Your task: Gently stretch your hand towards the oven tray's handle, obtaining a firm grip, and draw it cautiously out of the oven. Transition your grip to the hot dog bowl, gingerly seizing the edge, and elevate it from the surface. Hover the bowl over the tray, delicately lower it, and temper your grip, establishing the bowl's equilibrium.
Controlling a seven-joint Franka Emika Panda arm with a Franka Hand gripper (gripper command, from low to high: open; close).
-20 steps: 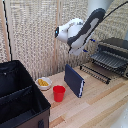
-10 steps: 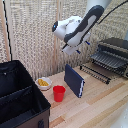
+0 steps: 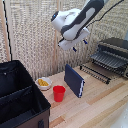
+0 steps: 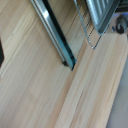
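My gripper (image 3: 71, 46) hangs high above the wooden table (image 3: 100, 107), holding nothing; its jaws are parted. The oven (image 3: 114, 52) stands at the exterior view's right, its slatted dark grey oven tray (image 3: 108, 60) lying flat at the oven's mouth, long axis along the oven's front. The hot dog bowl (image 3: 44, 83), small, cream, with yellow food, sits well apart from the oven, just beside the red cup (image 3: 59, 93).
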